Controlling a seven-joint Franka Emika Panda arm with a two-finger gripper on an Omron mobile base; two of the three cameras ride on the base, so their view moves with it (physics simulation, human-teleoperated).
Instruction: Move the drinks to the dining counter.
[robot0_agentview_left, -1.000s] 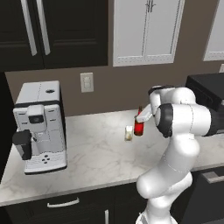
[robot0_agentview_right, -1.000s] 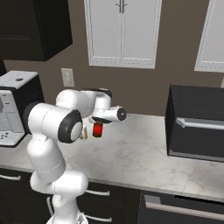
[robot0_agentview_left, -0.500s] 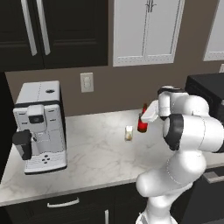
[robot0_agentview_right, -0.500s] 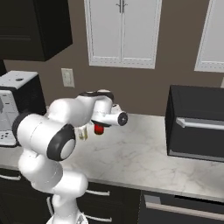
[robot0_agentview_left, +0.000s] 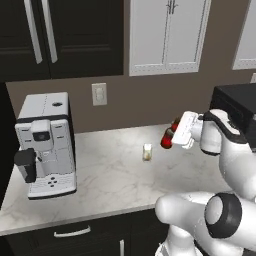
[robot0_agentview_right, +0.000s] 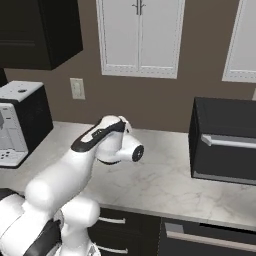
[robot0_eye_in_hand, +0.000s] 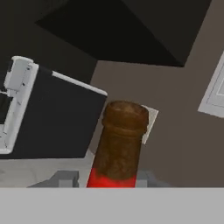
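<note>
The gripper (robot0_agentview_left: 172, 136) is holding the red bottle (robot0_agentview_left: 167, 138) tilted above the marbled worktop (robot0_agentview_left: 110, 175), jaws apparently pinching its body, though the fingers are mostly hidden. The bottle's brown, ridged neck (robot0_eye_in_hand: 121, 140) is rising from glossy red shoulders. A small whitish glass (robot0_agentview_left: 147, 152) is standing just beside it.

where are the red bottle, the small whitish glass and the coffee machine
shorter red bottle with brown neck (robot0_eye_in_hand: 118, 153): hand view, on its neck
small whitish glass (robot0_agentview_left: 147, 152): left base view, on its side
white and black coffee machine (robot0_agentview_left: 45, 145): left base view, on its front
</note>
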